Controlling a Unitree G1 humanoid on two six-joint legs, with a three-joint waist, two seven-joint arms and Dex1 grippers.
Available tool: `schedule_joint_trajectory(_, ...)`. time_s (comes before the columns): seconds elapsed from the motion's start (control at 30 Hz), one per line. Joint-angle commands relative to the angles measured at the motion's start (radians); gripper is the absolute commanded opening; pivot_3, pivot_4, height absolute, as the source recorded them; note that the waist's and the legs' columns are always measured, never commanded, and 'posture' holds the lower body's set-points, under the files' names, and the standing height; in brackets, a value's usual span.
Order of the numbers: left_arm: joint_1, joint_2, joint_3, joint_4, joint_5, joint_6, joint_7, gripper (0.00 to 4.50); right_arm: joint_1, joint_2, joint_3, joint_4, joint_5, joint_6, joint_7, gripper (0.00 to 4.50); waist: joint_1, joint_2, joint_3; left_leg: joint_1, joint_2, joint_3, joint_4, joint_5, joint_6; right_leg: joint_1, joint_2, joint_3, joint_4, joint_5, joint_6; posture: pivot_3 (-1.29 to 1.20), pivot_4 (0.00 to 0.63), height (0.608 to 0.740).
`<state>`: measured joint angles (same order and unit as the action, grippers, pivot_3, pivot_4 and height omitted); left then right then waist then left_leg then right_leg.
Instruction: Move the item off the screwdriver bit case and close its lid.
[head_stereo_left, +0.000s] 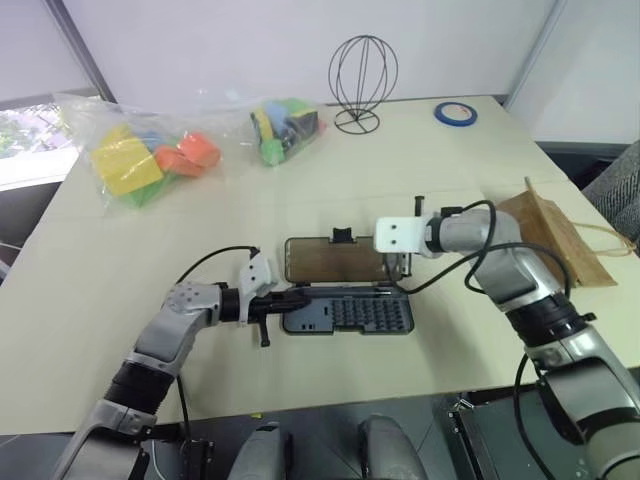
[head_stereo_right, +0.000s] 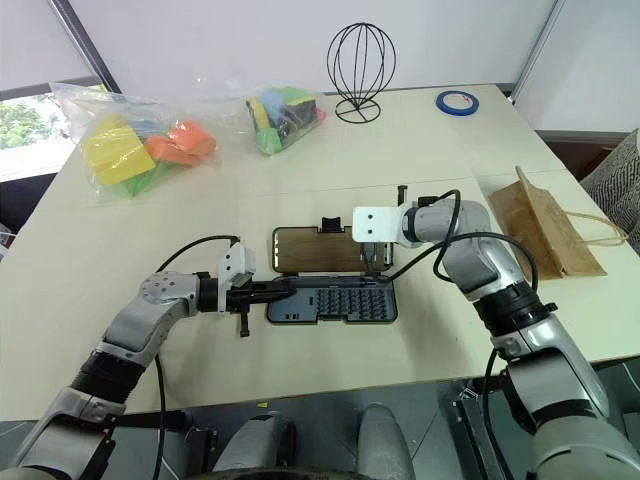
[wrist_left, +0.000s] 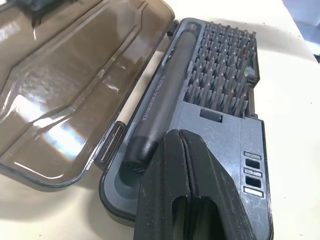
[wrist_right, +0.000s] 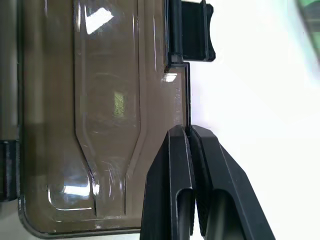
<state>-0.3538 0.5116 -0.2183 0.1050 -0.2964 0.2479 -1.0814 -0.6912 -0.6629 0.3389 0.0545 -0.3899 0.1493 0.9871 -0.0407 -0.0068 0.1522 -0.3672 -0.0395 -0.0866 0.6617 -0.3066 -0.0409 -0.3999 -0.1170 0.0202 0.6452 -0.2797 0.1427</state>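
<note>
On the pale bench (head_stereo_left: 330, 190) we see the case (head_stereo_left: 350, 314) open, its lid (head_stereo_left: 335, 260) lying flat behind it, and the paper bag (head_stereo_left: 555, 240) well apart at our right edge. Our left hand (head_stereo_right: 285, 289), fingers pressed together, rests on the case's left end; our right hand (wrist_right: 190, 137), also closed, pinches the lid's far rim near the latch (wrist_right: 192, 30). Bags of blocks (head_stereo_left: 150, 155), a wire stand (head_stereo_left: 362, 80) and tape (head_stereo_left: 455, 113) line the far side by white walls.
</note>
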Motion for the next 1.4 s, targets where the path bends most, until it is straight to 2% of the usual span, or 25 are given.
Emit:
schedule_joint_trajectory(0.03, 0.007, 0.013, 0.037, 0.053, 0.022, 0.015, 0.037, 0.00, 0.039, 0.001, -0.022, -0.164, -0.003, 0.038, -0.014, 0.07, 0.000, 0.000, 0.000, 0.000, 0.000, 0.000, 0.000, 0.000, 0.000, 0.000, 0.000, 0.000, 0.000, 0.000, 0.000, 0.00, 0.150, 0.740)
schedule_joint_trajectory(0.43, -0.007, 0.022, 0.130, -0.007, -0.063, 0.118, 0.062, 0.00, 0.045, 0.021, -0.031, -0.200, -0.009, 0.095, -0.058, 0.07, 0.002, -0.001, 0.001, -0.006, 0.000, 0.000, 0.001, 0.000, 0.000, -0.006, 0.000, 0.000, 0.000, 0.000, 0.000, 0.00, 0.150, 0.740)
schedule_joint_trajectory(0.6, -0.007, 0.018, 0.124, -0.020, -0.062, 0.132, 0.065, 0.00, 0.000, 0.075, -0.069, -0.110, 0.093, 0.243, -0.019, 0.07, 0.003, -0.001, 0.005, -0.007, 0.000, 0.000, 0.001, 0.000, 0.000, -0.007, 0.000, 0.000, -0.001, 0.000, 0.000, 0.00, 0.150, 0.740)
schedule_joint_trajectory(0.8, 0.025, 0.025, 0.077, -0.039, -0.038, 0.109, 0.022, 0.00, -0.170, 0.098, -0.063, 0.172, 0.215, 0.385, 0.118, 0.07, 0.005, -0.001, 0.007, -0.008, 0.000, 0.000, 0.000, 0.000, 0.000, -0.007, -0.001, 0.000, -0.001, 0.000, 0.000, 0.00, 0.150, 0.740)
schedule_joint_trajectory(1.03, 0.079, 0.059, 0.051, -0.112, -0.028, 0.113, -0.019, 0.00, -0.258, 0.091, -0.029, 0.409, 0.223, 0.314, 0.170, 0.07, 0.003, 0.000, 0.007, -0.008, 0.000, 0.001, -0.002, 0.001, -0.002, -0.007, -0.001, 0.000, -0.005, 0.000, 0.000, 0.00, 0.150, 0.740)
schedule_joint_trajectory(1.4, 0.094, 0.072, 0.056, -0.134, -0.027, 0.119, -0.019, 0.00, -0.288, 0.101, -0.003, 0.545, 0.201, 0.204, 0.168, 0.07, 0.000, 0.001, 0.007, -0.008, 0.000, 0.001, -0.002, 0.001, -0.002, -0.007, -0.001, 0.000, -0.006, 0.000, 0.000, 0.00, 0.150, 0.740)
